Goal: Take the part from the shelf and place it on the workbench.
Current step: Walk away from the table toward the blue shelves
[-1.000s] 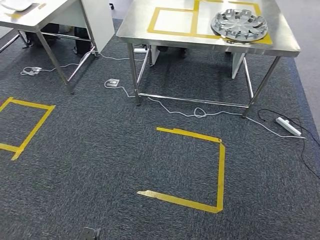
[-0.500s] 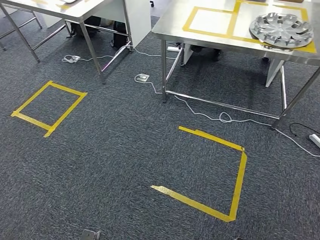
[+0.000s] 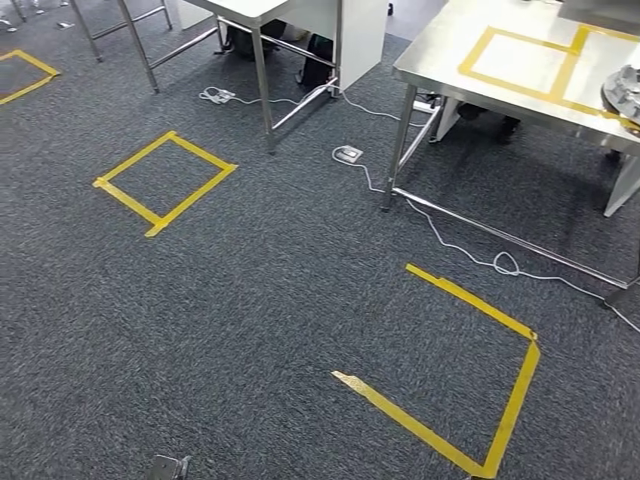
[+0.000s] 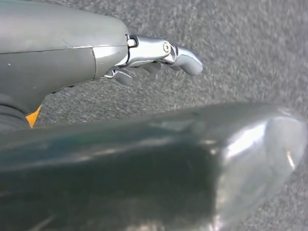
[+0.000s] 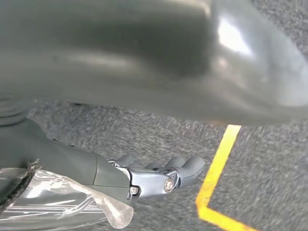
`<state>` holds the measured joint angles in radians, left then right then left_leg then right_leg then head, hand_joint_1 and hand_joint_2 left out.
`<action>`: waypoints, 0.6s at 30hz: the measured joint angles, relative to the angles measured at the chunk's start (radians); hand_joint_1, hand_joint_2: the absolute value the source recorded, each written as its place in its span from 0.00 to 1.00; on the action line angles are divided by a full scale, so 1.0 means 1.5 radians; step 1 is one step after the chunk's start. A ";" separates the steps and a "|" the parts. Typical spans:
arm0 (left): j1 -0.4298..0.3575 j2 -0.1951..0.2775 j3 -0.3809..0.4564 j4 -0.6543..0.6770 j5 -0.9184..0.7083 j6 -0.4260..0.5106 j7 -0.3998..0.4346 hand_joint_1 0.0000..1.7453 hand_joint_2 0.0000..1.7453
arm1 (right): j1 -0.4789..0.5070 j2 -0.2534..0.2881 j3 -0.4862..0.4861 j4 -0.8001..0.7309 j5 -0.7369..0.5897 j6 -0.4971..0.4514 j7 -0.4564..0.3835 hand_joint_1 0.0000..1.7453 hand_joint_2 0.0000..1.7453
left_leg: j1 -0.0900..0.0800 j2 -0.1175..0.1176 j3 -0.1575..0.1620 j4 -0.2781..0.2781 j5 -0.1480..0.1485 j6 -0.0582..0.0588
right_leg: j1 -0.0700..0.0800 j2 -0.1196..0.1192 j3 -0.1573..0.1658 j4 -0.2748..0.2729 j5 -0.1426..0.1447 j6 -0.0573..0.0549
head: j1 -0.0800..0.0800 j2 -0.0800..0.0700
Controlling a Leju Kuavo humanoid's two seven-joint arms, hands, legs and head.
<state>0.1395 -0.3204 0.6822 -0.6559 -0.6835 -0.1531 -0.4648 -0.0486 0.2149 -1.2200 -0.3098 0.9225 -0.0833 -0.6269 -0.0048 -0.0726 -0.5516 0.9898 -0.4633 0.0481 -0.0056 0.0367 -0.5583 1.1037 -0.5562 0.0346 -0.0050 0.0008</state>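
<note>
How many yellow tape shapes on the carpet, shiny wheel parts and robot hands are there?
Yellow tape shapes on the carpet: 3
Wheel part on the workbench: 1
Robot hands, left hand and right hand: 2
Total: 6

The left hand (image 4: pixel 152 55) reaches out over dark grey carpet (image 4: pixel 247 53) and holds nothing — its fingers (image 4: pixel 183 57) are stretched nearly straight and lie close together, slightly bent at the tips. Behind the fingers there is the grey cover (image 4: pixel 54 53) of the hand, smooth and wide. A small orange piece (image 4: pixel 33 117) shows under this cover. The carpet looks blurred.
</note>
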 joint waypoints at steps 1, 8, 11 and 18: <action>0.000 0.000 0.000 -0.002 0.000 -0.001 0.000 0.00 0.00 | 0.000 -0.001 0.000 0.001 0.000 0.000 0.000 0.00 0.00 | -0.001 -0.009 -0.002 0.001 0.001 -0.002 | -0.002 0.020 0.019 -0.044 0.016 -0.003 | 0.000 0.000; 0.005 0.000 0.003 -0.008 0.002 -0.001 0.000 0.00 0.00 | -0.001 -0.003 0.000 0.006 0.001 -0.002 -0.003 0.00 0.00 | 0.002 0.005 -0.039 0.053 -0.023 -0.029 | -0.006 0.002 0.044 -0.096 0.030 -0.024 | -0.005 0.000; 0.006 0.000 0.004 -0.009 0.002 -0.001 0.000 0.00 0.00 | 0.001 -0.003 0.000 0.008 0.001 -0.002 -0.003 0.00 0.00 | 0.007 0.040 -0.092 0.175 -0.083 -0.039 | -0.004 -0.035 0.043 -0.096 0.028 -0.027 | -0.009 0.000; 0.005 0.000 0.009 -0.009 0.001 0.003 -0.001 0.00 0.00 | -0.002 -0.003 0.000 0.009 0.001 -0.003 -0.003 0.00 0.00 | 0.003 0.102 0.006 0.010 -0.016 -0.031 | 0.003 -0.097 0.047 -0.093 0.017 -0.012 | -0.009 0.000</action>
<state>0.1475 -0.3206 0.6953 -0.6695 -0.6825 -0.1492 -0.4669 -0.0522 0.2106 -1.2200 -0.2960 0.9242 -0.0875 -0.6316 0.0001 0.0802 -0.5421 1.0048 -0.4869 0.0015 -0.0016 -0.1090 -0.4881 0.9648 -0.5303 0.0169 -0.0181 0.0008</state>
